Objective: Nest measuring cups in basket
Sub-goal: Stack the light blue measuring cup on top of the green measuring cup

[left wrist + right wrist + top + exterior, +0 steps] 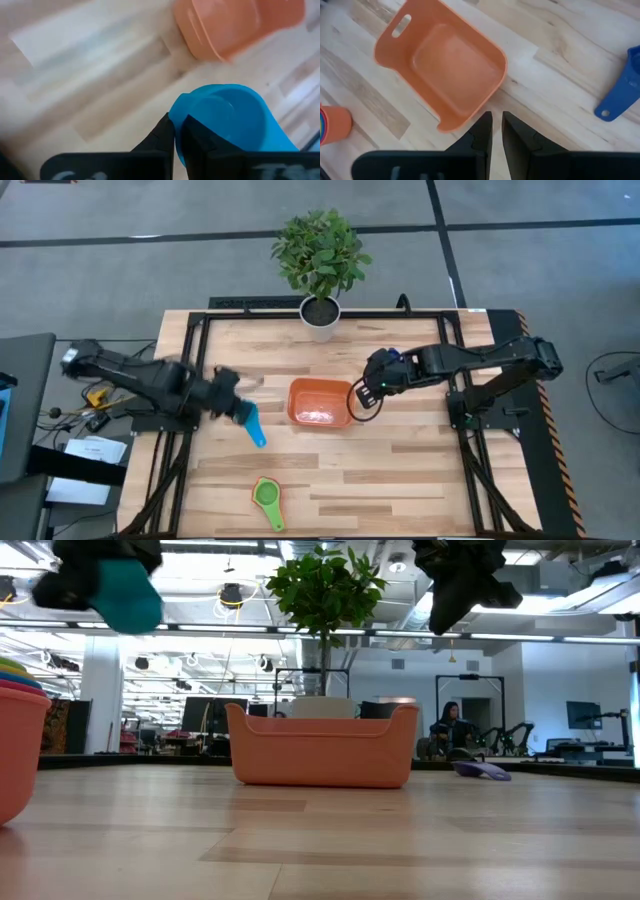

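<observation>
My left gripper [232, 404] is shut on a light blue measuring cup [251, 423], up in the air to the left of the orange basket [296, 402]. The low view shows that cup [125, 595] well above the table. The basket [385, 50] stands empty on its base. My right gripper [496, 125] hangs slightly open and empty above the basket's right end. Several nested cups [267, 498], orange outside and green on top, stand near the table's near edge. A darker blue cup [620, 90] lies on the table beyond the basket's right end. My left gripper [178, 132] pinches the light blue cup at its bowl rim [182, 107]. One finger is outside the wall and the other over the inside of the bowl. The cup is lifted clear of the table, with its handle [261, 440] pointing away from the gripper toward the near edge.
A white plant pot [320, 315] with a leafy plant stands at the far edge, behind the basket. Bare wood lies between the basket and the nested cups [15, 740]. The darker blue cup [482, 770] is hidden under my right arm in the high view.
</observation>
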Robot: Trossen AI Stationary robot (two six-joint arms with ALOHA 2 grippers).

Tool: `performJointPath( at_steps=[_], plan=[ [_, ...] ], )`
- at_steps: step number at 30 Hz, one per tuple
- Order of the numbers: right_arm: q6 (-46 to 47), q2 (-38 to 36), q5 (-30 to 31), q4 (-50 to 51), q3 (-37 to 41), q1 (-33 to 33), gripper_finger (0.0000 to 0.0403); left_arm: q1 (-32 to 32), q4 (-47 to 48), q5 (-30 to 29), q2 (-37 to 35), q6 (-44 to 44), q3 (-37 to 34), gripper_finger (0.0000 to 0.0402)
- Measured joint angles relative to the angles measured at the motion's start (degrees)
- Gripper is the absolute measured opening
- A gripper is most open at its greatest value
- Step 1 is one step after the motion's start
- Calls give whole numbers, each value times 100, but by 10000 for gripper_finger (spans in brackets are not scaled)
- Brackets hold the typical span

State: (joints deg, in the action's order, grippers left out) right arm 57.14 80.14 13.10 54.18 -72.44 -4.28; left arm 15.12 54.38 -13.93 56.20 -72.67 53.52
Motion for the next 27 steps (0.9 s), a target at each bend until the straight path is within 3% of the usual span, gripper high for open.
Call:
performJointPath(
  at_steps=[4, 8, 18, 27],
  plan=[
    [53, 0, 116, 4, 0, -212, 68, 1254, -289, -578, 381, -1017, -2, 2],
    [174, 0, 247, 8, 0, -414, 68, 1860, -797, -635, 902, -1446, -2, 3],
    [437, 0, 387, 22, 2, -837, 68, 2366, -2737, -402, 2270, -1728, -2, 1],
    [777, 0, 669, 24, 2, -1225, 68, 2851, -3354, 19, 2926, -2411, -2, 1]
  ],
)
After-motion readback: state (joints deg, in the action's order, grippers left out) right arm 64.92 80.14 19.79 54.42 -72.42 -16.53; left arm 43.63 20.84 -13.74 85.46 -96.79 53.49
